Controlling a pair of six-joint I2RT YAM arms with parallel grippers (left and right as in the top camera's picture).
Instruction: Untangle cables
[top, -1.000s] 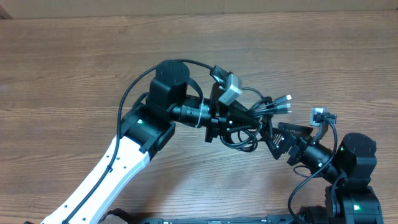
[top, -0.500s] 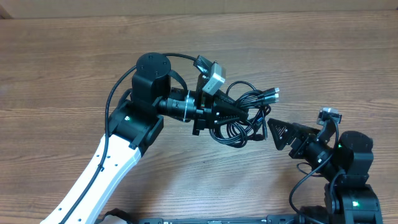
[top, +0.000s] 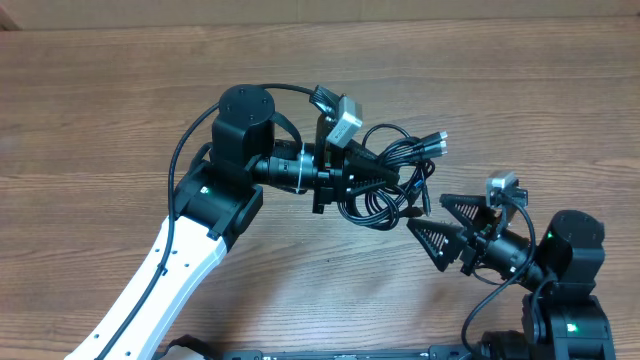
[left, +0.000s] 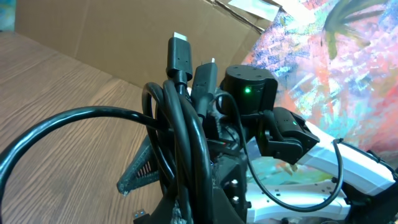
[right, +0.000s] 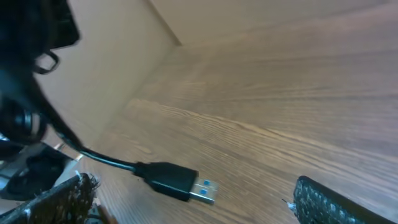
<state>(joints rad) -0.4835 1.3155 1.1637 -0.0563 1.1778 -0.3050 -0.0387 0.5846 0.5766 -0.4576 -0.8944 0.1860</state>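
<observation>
Thin black cables (top: 383, 190) with small plug connectors hang in one tangled bundle at the middle of the wood-grain table (top: 100, 100), gripped by the left gripper (top: 392, 177). Its fingers are closed together on the middle of the bundle, with loops spilling below them and silver-tipped plugs (top: 436, 143) fanning out up and to the right. The left arm's white forearm (top: 175, 270) slants up from the lower left edge to a black elbow joint, and from there the wrist runs level to the right, with a grey wrist camera (top: 341, 123) on top.

The right gripper (top: 443, 222) sits just right of the bundle and points left towards it. Its two black triangular fingers are spread wide with nothing between them. They are close to the lowest loops but apart from them.

In the left wrist view the cables (left: 180, 124) fill the foreground and hide the left fingers almost wholly, so the grip itself is hard to see there. In the right wrist view only the ribbed tips of the fingers (right: 59, 199) show at the lower corners, and one black plug with a blue insert (right: 183, 183) trails in from the blurred dark mass at the left. Whether any loop touches the table cannot be told
</observation>
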